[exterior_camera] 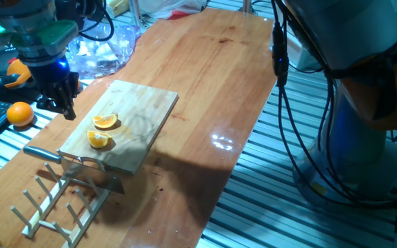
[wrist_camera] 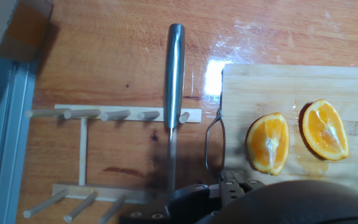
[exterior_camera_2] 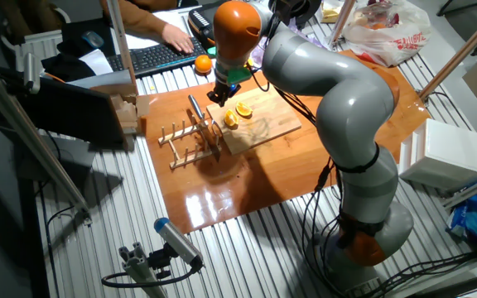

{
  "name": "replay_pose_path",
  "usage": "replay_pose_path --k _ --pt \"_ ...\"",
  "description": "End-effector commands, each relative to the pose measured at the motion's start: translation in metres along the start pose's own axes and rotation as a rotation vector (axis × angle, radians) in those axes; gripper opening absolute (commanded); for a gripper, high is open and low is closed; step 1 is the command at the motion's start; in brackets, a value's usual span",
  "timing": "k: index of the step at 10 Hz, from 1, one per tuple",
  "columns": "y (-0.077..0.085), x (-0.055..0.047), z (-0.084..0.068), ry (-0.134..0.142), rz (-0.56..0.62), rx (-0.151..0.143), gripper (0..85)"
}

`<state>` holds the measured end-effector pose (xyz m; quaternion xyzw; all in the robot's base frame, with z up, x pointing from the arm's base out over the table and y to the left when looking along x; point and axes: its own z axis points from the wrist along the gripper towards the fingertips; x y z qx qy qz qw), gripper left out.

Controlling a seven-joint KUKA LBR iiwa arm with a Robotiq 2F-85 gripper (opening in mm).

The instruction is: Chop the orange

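The orange [wrist_camera: 294,138] lies as two cut wedges, side by side near the rack-side edge of the cutting board [wrist_camera: 278,84], juicy faces showing; I judge them light, soft, wet and slippery, apt to squash or slide, so best taken gently across the firmer peel. The knife [wrist_camera: 173,81] rests on the wooden rack [wrist_camera: 79,155] just off that board edge, on the worktop [exterior_camera: 205,83]. The pincer [exterior_camera: 64,100] hangs above the board's far edge, holding nothing visible; how wide it stands I cannot tell.
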<state>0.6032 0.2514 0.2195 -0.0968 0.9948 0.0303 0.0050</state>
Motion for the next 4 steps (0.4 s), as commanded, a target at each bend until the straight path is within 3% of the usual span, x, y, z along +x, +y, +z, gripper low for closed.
replay_pose_path --k 1,4 --pt "-0.0001 -0.0001 0.0000 0.001 0.000 0.003 0.0" --pt "0.0001 -0.0004 0.0001 0.014 0.012 0.010 0.0"
